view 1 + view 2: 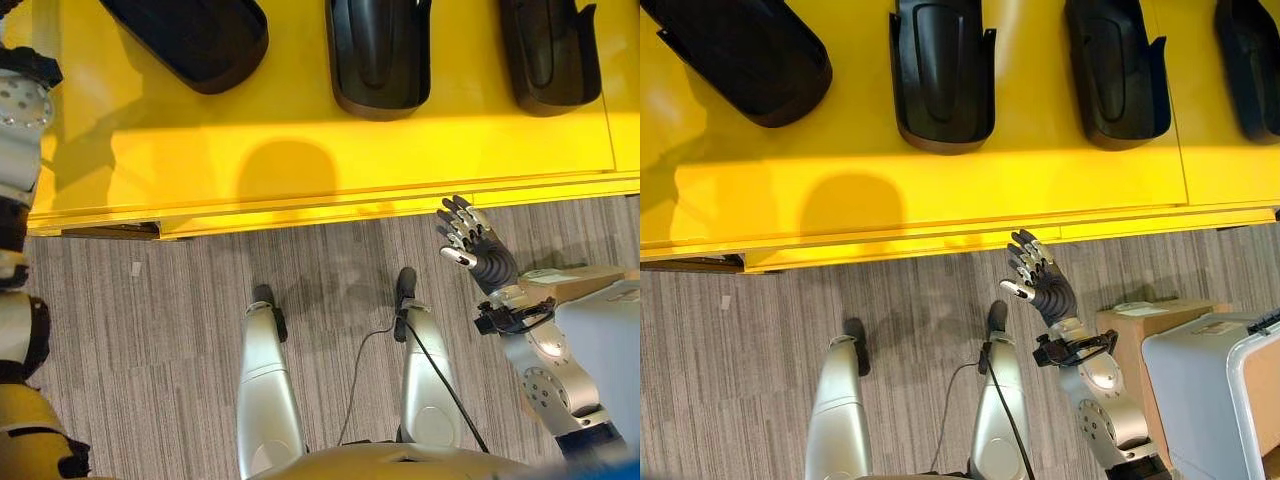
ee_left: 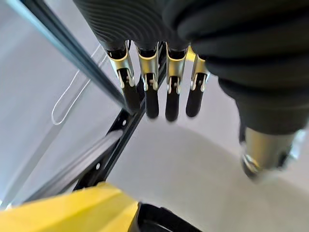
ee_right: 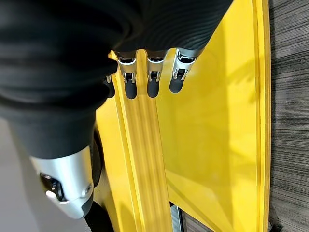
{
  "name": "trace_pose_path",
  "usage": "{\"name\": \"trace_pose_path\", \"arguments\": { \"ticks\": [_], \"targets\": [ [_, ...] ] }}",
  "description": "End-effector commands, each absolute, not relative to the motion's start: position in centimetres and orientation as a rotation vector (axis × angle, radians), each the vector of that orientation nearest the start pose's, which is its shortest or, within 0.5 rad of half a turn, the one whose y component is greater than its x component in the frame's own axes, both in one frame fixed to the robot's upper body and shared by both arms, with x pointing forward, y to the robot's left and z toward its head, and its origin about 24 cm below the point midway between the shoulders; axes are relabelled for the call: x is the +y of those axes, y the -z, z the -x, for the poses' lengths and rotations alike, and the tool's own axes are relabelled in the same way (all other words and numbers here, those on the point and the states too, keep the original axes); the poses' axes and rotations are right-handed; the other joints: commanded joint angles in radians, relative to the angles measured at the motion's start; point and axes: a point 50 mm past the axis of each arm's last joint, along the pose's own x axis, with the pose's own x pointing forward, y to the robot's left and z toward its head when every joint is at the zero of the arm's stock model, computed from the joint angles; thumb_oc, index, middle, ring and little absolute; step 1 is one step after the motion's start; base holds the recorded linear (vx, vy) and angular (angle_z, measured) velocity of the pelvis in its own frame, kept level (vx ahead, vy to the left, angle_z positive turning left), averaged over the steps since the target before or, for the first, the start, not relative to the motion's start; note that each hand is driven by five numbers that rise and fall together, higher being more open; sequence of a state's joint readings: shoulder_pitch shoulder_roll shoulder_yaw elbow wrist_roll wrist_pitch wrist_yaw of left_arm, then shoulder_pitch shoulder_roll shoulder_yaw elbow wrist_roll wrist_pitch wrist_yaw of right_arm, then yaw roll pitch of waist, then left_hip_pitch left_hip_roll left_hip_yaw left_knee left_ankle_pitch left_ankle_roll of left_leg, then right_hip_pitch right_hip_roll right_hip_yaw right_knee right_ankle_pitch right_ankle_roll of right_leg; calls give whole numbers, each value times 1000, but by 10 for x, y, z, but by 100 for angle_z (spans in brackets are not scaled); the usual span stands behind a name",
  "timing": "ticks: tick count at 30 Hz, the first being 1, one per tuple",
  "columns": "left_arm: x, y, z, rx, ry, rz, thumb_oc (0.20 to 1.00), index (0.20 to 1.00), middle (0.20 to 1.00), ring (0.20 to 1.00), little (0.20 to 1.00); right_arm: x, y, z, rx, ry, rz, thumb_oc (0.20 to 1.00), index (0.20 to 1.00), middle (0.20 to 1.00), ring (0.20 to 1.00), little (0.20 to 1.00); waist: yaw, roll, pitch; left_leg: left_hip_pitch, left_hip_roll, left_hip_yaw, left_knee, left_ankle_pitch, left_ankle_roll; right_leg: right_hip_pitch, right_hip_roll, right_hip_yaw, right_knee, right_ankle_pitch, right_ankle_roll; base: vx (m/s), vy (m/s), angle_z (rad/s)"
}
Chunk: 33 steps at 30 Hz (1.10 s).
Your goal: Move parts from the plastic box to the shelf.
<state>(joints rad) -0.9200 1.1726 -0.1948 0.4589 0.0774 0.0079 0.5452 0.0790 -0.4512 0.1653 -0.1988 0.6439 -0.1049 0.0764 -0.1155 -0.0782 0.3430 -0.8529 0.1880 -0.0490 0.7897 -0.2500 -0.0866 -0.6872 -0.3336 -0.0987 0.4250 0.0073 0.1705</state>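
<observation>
Hovering empty just off the yellow shelf's front edge, the right hand has fingers loosely spread. Black parts sit in a row on the shelf. Left hand: fingers straight, holding nothing. Grey box at robot's right.

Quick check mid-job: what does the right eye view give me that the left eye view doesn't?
Right eye alone: a fourth black moulded plastic part at the shelf's far right, and more of the grey plastic box. Left eye alone: the left arm at the frame's edge. Both: the yellow shelf, three black parts and the open, empty right hand over grey striped floor.
</observation>
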Motion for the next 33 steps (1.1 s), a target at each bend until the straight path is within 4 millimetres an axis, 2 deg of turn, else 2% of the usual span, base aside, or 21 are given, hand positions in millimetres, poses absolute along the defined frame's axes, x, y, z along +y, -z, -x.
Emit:
{"name": "trace_pose_path", "arguments": {
  "ticks": [1,7,14,15,22,23,25,26,33],
  "targets": [
    [333,-380,-271,-864,-914,-1122,1000,1000,1000,1000,1000,-198,-97,-233,-220,-237,-180,1000,1000,1000,1000,1000,5,36,-49,67,-23,32,-87,3,23,34,-33,-3,171,-180,-7,13,-14,5],
    [321,-373,-264,-933,-855,-1126,1000,1000,1000,1000,1000,-203,-97,-233,-215,-220,-159,1000,1000,1000,1000,1000,3,43,-47,83,-21,34,-98,6,21,43,-32,-3,171,-180,-6,4,-4,1],
    [273,-356,-280,-1048,-598,-897,1000,1000,1000,1000,1000,-203,-95,-233,-205,-215,-163,1000,1000,1000,1000,1000,-10,48,-41,104,-17,38,-113,12,20,47,-30,1,172,-183,-9,0,0,0],
    [272,-356,-280,-1049,-597,-896,1000,1000,1000,1000,1000,-204,-95,-233,-205,-213,-163,1000,1000,1000,1000,1000,-8,48,-41,105,-17,38,-113,12,20,48,-30,1,172,-182,-9,0,0,0],
    [214,-339,-304,-1087,-363,-636,1000,1000,1000,1000,1000,-203,-91,-233,-191,-193,-170,1000,1000,1000,1000,1000,-34,48,-30,122,-9,41,-120,19,17,49,-26,6,175,-183,-12,-2,-6,-1],
    [213,-339,-305,-1088,-361,-635,1000,1000,1000,1000,1000,-204,-91,-232,-191,-191,-170,1000,1000,1000,1000,1000,-33,48,-30,122,-9,41,-121,19,17,49,-26,6,175,-183,-12,0,0,0],
    [193,-334,-311,-1083,-290,-554,1000,1000,1000,1000,1000,-203,-91,-233,-192,-184,-174,1000,1000,1000,1000,1000,-43,47,-29,124,-6,43,-122,22,16,46,-24,9,175,-182,-13,0,0,0],
    [193,-334,-311,-1083,-289,-553,1000,1000,1000,1000,1000,-204,-91,-233,-192,-182,-174,1000,1000,1000,1000,1000,-42,47,-29,124,-6,43,-122,22,16,46,-24,9,175,-182,-13,0,0,0],
    [155,-330,-321,-1073,-156,-432,1000,1000,1000,1000,1000,-206,-89,-232,-183,-166,-172,1000,1000,1000,1000,1000,-57,46,-20,128,1,44,-119,25,16,39,-17,13,183,-183,-15,0,0,0]
  ]
}}
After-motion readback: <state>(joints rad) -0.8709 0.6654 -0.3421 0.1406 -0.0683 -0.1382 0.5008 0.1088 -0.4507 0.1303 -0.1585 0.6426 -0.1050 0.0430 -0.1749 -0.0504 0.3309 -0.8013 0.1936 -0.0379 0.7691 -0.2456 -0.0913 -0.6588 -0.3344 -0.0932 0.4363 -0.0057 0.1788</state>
